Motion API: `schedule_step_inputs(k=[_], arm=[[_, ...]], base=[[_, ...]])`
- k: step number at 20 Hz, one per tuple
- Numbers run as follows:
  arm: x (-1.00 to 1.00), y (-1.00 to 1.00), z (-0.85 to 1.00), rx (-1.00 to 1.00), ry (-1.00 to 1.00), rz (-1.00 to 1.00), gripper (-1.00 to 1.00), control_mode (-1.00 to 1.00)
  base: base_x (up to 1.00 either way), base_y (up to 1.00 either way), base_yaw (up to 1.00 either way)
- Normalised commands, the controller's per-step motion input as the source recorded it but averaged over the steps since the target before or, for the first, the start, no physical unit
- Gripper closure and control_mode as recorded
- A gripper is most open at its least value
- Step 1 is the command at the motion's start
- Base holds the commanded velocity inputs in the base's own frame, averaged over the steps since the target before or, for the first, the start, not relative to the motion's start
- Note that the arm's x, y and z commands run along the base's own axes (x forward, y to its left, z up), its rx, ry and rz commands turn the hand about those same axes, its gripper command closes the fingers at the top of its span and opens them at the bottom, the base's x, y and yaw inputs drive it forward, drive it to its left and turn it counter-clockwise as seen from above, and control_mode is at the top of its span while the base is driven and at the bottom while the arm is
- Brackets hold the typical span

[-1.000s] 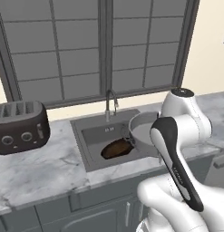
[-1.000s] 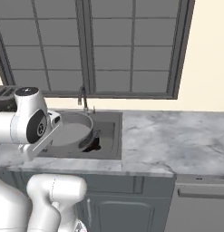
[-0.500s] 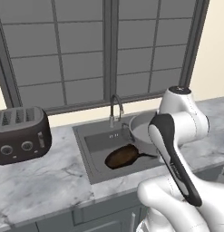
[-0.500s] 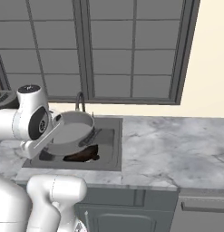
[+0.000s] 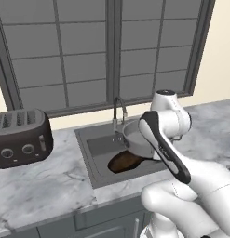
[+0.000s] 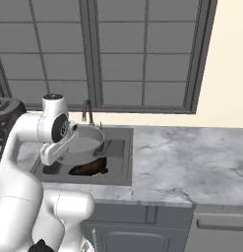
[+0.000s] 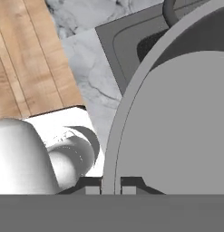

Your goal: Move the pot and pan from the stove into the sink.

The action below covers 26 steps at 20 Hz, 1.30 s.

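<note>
Two cooking vessels sit at the middle of both base views, both over the sink (image 5: 95, 153). One is the pot (image 5: 135, 137), a shallow silver-grey round with a pale inside, held up in the air above the basin. Beneath it and a little toward the lower left in the left base view lies the pan (image 5: 123, 161), dark with a brownish inner face, resting on the sink floor; in the right base view the pan (image 6: 88, 169) peeks out from under the pot (image 6: 83, 144), just below it in the frame.

In the hand view the gripper (image 7: 110, 186) shows at the bottom centre, its two dark fingertips (image 7: 92, 186) pressed against the pot's rim from either side, so the claw is pinching the thin wall of the pot (image 7: 186, 131). That rim sweeps as a grey arc from the bottom centre up to the upper right, with the pale interior filling the right half. Past the rim, in the upper middle, a corner of the sink (image 7: 118, 41) is visible, set in the marble counter (image 7: 97, 81), and wooden flooring runs down the upper left.

In the left base view the gooseneck faucet (image 5: 118, 109) stands just behind the pot, close to its far edge. A dark toaster (image 5: 21, 137) sits on the counter at the left edge, well apart from the sink. A gridded window (image 5: 88, 51) covers the top of both base views.
</note>
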Motion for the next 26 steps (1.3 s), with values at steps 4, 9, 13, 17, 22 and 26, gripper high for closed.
schedule_step_inputs(k=[4,9,13,17,22,26], arm=[[0.72,0.0,-0.42,0.01,0.19,0.08,1.0,-1.0],[0.72,0.0,-0.39,0.0,0.17,0.08,1.0,-1.0],[0.64,0.01,-0.35,0.02,0.14,0.14,1.0,-1.0],[0.18,-0.02,-0.29,0.02,0.05,0.21,1.0,-1.0],[0.0,-0.02,-0.1,0.0,0.0,0.08,1.0,-1.0],[0.0,-0.01,-0.3,0.03,0.0,0.0,1.0,-1.0]], base=[[0.0,0.0,0.0],[0.0,0.0,0.0],[0.0,0.0,0.0],[0.0,0.0,0.0],[0.0,0.0,0.0],[0.0,0.0,0.0]])
